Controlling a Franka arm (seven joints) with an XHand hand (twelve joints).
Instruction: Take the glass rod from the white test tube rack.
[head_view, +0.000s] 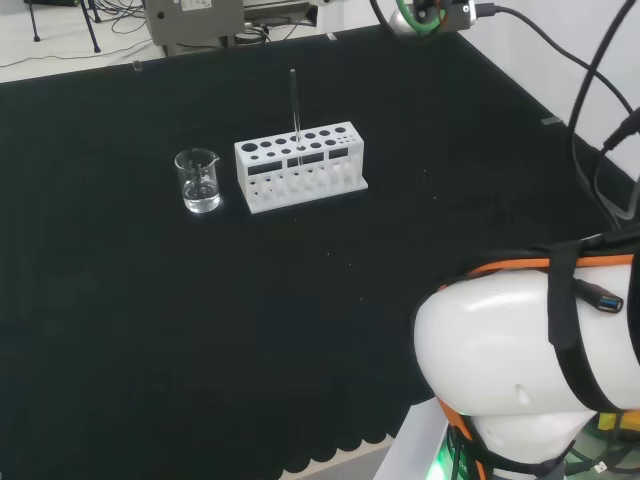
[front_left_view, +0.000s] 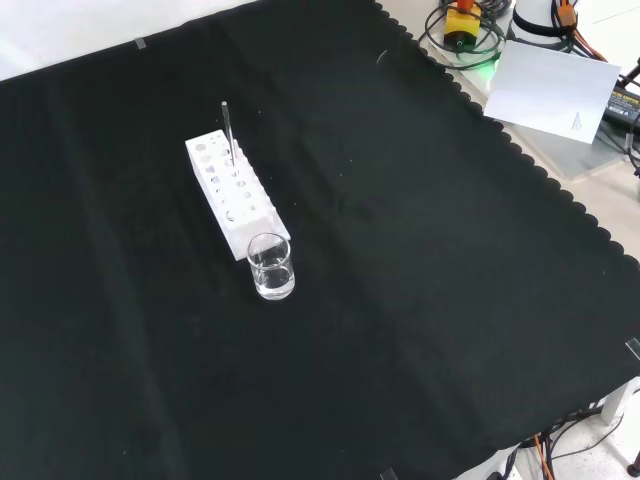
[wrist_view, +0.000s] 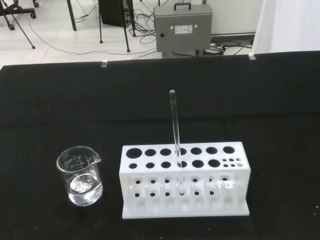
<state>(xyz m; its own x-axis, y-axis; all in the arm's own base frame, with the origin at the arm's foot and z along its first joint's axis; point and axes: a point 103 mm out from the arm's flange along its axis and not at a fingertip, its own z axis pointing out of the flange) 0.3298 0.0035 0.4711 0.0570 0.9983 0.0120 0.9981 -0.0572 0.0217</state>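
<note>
A robotics lab: test tube rack (wrist_view: 184, 181), beaker (wrist_view: 81, 175), black-clothed bench (head_view: 150, 330), cabling beyond.

Cloth (head_view: 150, 330): black fabric, matt, with scalloped edge.
Test tube rack (wrist_view: 184, 182): white plastic, smooth, a little matt.
Glass rod (wrist_view: 175, 125): clear glass, thin, glossy.
Beaker (wrist_view: 80, 175): clear glass, shiny, with clear liquid inside.
Arm link (head_view: 500, 350): white plastic shell, glossy.

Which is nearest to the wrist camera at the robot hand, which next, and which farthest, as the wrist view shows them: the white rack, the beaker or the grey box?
1. White rack, at the front, holding the glass rod.
2. Beaker, beside the rack, only slightly farther back.
3. Grey box, on the floor beyond the cloth.
</note>
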